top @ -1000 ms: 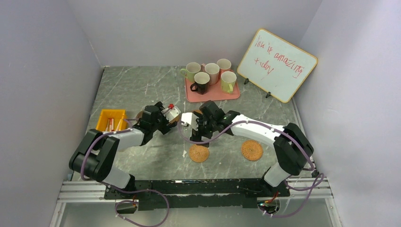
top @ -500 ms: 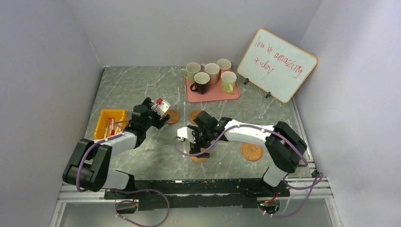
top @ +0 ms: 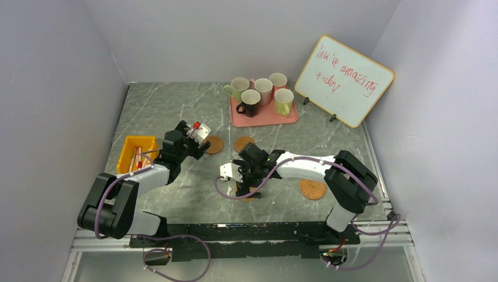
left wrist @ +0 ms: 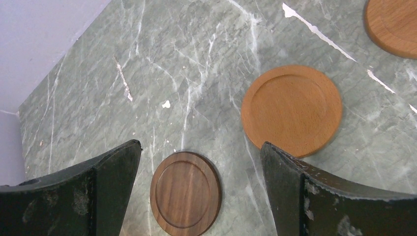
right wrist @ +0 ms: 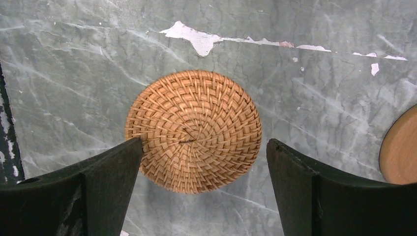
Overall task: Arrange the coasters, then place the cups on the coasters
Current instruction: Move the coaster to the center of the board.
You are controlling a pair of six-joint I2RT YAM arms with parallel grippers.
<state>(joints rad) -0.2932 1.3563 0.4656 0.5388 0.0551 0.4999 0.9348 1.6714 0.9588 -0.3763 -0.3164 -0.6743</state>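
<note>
Grey-green marble counter (top: 158,111), veined white and chipped in spots, boxed in by pale lilac walls (top: 59,88) on three sides.

Well left of the pink tray (top: 265,118) and nearer: a yellow bin (top: 141,144). Next, the left tool (left wrist: 200,187), fingers spread wide, gripping nothing, poised over a dark brown coaster (left wrist: 185,192) lying flat in the gap.

Just nearer than the tray's left corner: a smooth tan coaster (top: 214,144) and a second smooth tan coaster (top: 244,143), flat, side by side, not touching. Nearer again from the tray: the right tool (right wrist: 204,191), likewise wide apart and empty, straddling a woven coaster (right wrist: 193,130) from above. Round discs all, so no long axis to name.

On the tray itself: five cups (top: 263,91), upright, mouths up. Left green and dark brown handles pointing left, right green handle toward the near edge.

Nearer than the tray and to its right: a second woven coaster (top: 312,188). Right of the tray: a leaning whiteboard (top: 343,82) with red handwriting.
</note>
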